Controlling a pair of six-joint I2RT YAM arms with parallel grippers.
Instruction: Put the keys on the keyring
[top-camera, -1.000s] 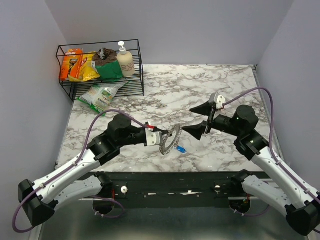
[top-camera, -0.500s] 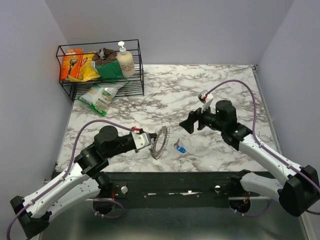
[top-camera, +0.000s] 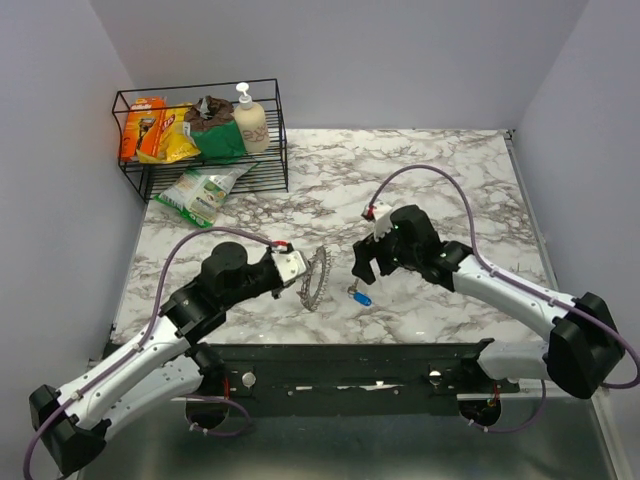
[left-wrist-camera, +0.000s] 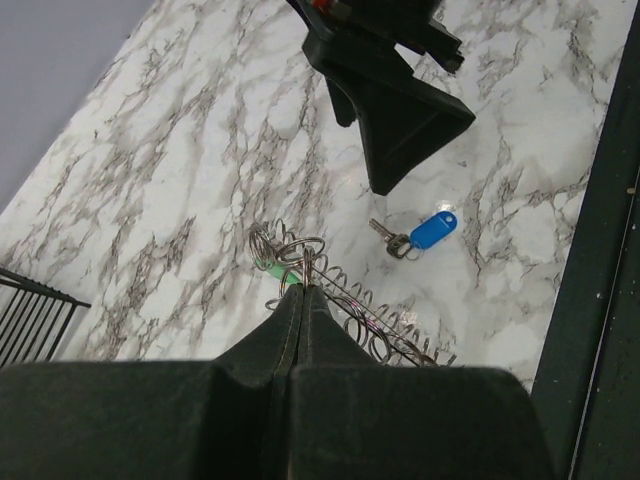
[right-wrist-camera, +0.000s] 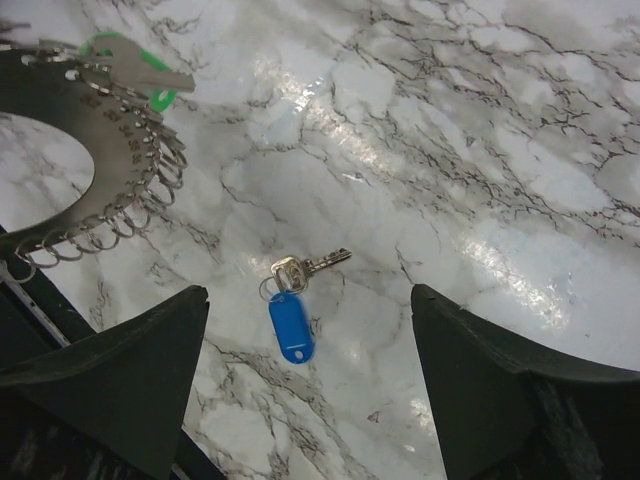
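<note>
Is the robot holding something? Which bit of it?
The left gripper pinches the keyring by its rim. The right gripper is open over the blue-tagged key, holding nothing.

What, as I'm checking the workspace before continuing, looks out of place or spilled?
A green-and-white packet lies on the table outside the wire basket, whereas the other goods sit inside. One blue-tagged key lies loose beside the ring. Nothing looks spilled or broken.

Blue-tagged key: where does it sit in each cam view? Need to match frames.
Top external: blue-tagged key lower centre, just right of the keyring.
Left wrist: right of centre, beyond the keyring.
Right wrist: lower centre, keyring upper left.
Shared landmark: the keyring, in all three.
</note>
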